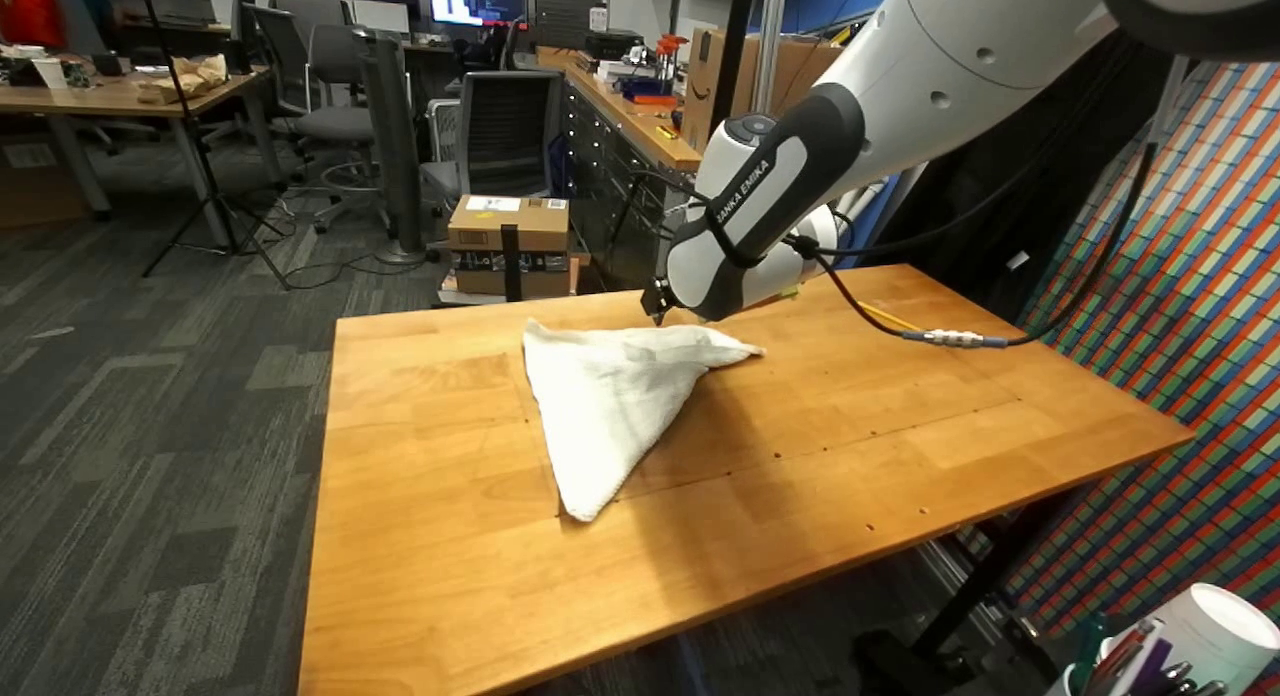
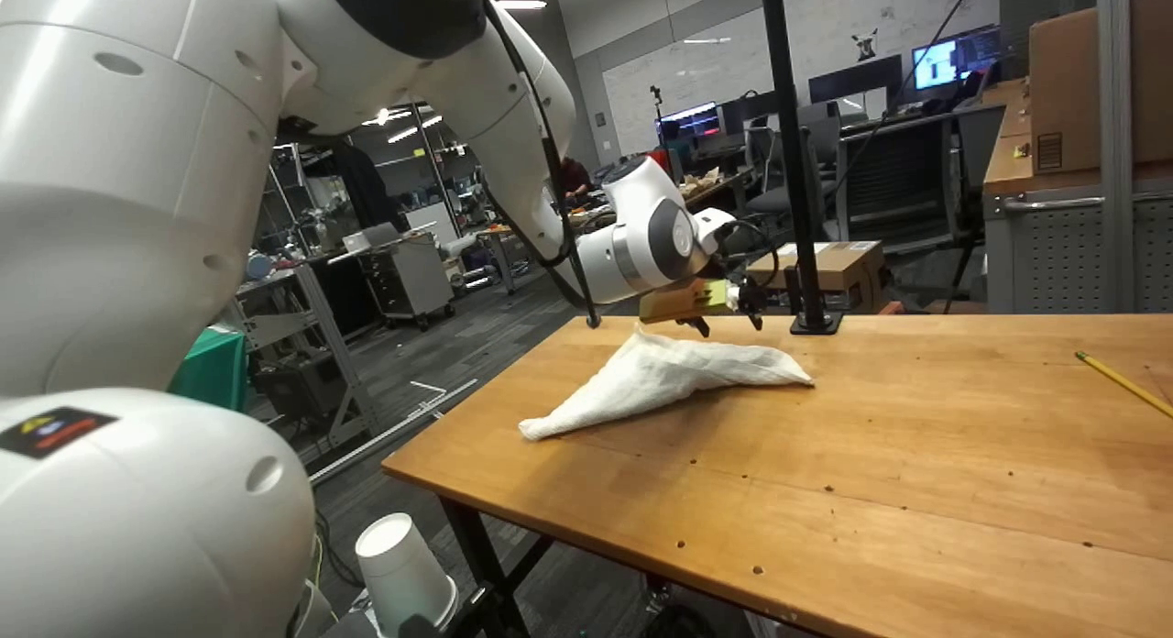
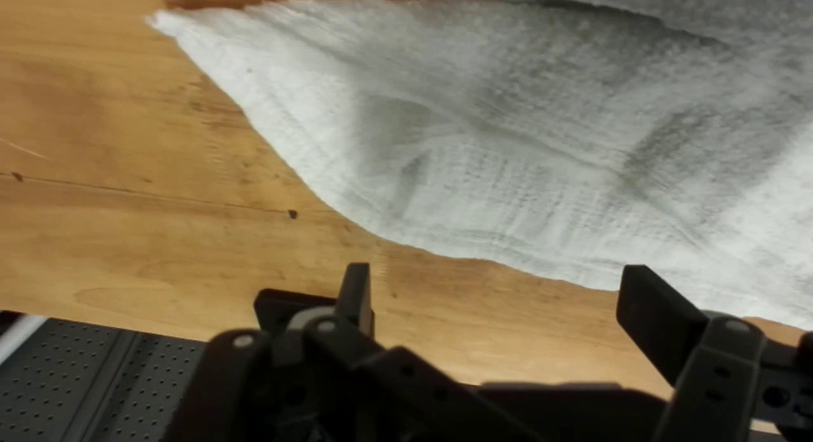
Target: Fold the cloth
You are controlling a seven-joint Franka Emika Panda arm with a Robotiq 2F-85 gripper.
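While a white cloth [image 1: 610, 386] lies as a rough triangle on a table [image 1: 430, 556], an end effector [image 3: 497, 282] hangs near it, fingers [image 3: 657, 321] apart

Where the white robot arm [image 1: 930, 66] extends over the table in an exterior view, the cloth lies near the far edge, one corner pointing toward the camera. In the wrist view, the two fingers stand wide apart; table wood shows between them, and the cloth's creased edge runs just ahead, partly hidden by one finger. In an exterior view, a yellow pencil [image 2: 1125, 384] lies on the table well apart from the cloth, and a black post [image 2: 794, 161] stands near the end effector.
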